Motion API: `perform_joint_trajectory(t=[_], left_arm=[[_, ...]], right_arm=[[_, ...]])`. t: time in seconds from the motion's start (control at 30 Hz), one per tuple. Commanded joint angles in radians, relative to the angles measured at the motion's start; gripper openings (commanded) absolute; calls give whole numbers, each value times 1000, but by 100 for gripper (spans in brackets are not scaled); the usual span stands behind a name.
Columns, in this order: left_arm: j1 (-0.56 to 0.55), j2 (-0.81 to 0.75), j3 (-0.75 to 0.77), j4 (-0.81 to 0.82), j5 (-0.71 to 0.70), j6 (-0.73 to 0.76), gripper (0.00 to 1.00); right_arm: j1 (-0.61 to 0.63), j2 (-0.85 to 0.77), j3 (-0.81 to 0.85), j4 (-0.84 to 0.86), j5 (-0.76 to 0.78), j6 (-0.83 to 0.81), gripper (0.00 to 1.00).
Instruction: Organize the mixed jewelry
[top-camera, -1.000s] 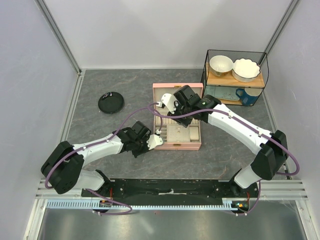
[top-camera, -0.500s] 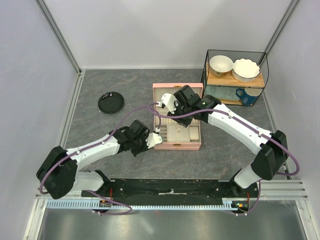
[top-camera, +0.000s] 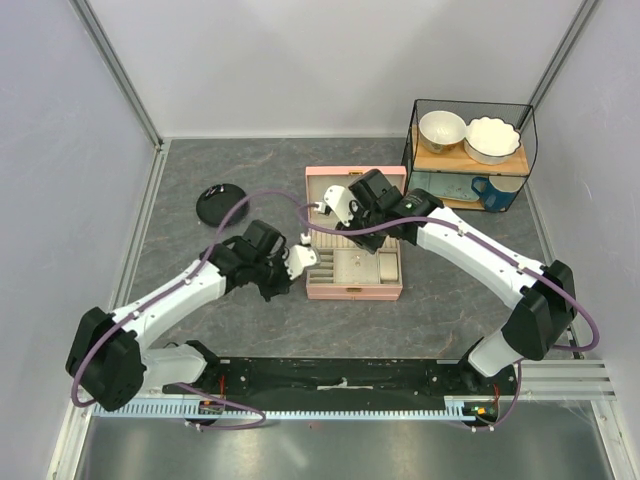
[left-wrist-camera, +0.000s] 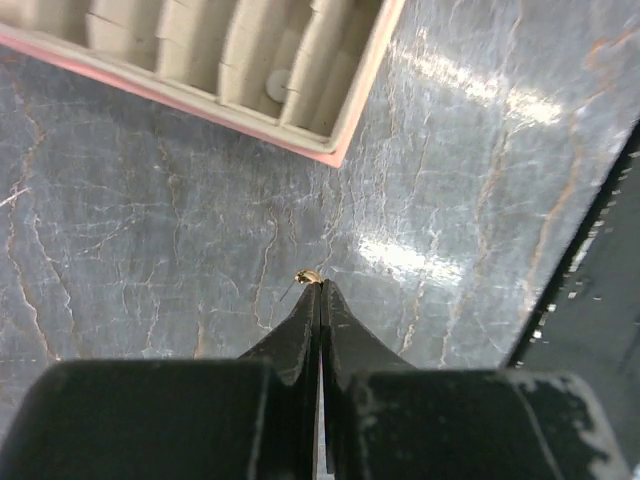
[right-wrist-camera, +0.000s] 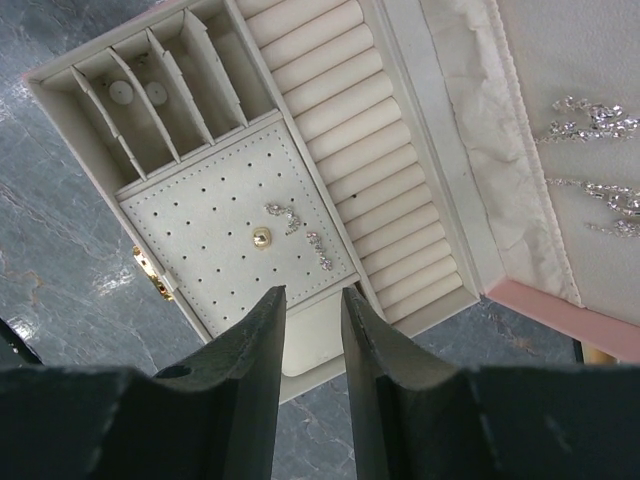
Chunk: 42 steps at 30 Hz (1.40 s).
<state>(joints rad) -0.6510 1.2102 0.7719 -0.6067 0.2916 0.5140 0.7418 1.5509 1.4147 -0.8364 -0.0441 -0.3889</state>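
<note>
My left gripper (left-wrist-camera: 320, 285) is shut on a tiny gold jewelry piece (left-wrist-camera: 308, 277) with a thin pin, pinched at the very fingertips above the grey table. It hangs just off the near-left corner of the open pink jewelry box (left-wrist-camera: 345, 150). In the top view the left gripper (top-camera: 298, 258) is beside the box's (top-camera: 355, 291) left side. My right gripper (right-wrist-camera: 313, 292) is open and empty, hovering over the box's middle. On the perforated panel sit a gold stud (right-wrist-camera: 261, 238) and two sparkly pieces (right-wrist-camera: 320, 248). More sparkly pieces (right-wrist-camera: 600, 115) are on the lid lining.
A black round dish (top-camera: 218, 205) lies at the back left, partly crossed by the left arm's cable. A wire basket (top-camera: 470, 155) with two bowls and a blue mug stands at the back right. Two round white items (right-wrist-camera: 120, 92) lie in the box's narrow compartments.
My left arm has risen near the box's front-left corner, with the gripper shut. The right arm has not moved.
</note>
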Motion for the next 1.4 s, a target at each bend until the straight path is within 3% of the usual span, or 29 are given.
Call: perform_joint_trajectory(t=[0.0,0.17,0.3,0.43,0.6,0.67,0.73,0.8,0.87,1.23,1.37], left_arm=[[138,-57,137,-137,356,-16,1],[299,-34,280,-307,696,33,2],[338,0,375,-367,915,6,1],[366,51,444,-360,1030,-64,1],[399,150,520,-205,1187,-311,1],[401,166,521,-104,1198,-496,2],[402,163,498,98,1176,-642,1],[406,160,451,349,1170,-881,2],[406,160,420,491,1158,-1082,2],[415,203,322,807,1067,-1440,2],[419,224,310,872,1064,-1494,2]], right_arm=[[-39,-48,59,3,-42,7,36],[-120,-43,108,3,-190,15,36],[-148,-77,133,23,-266,8,38],[-148,-127,141,77,-322,15,41],[-148,-198,141,157,-338,4,47],[-145,-215,144,177,-347,1,50],[-140,-222,144,189,-343,-1,57],[-119,-232,135,206,-323,-5,66],[-76,-233,127,223,-294,-14,70],[24,-195,153,238,-228,-34,67],[57,-175,162,241,-204,-51,66]])
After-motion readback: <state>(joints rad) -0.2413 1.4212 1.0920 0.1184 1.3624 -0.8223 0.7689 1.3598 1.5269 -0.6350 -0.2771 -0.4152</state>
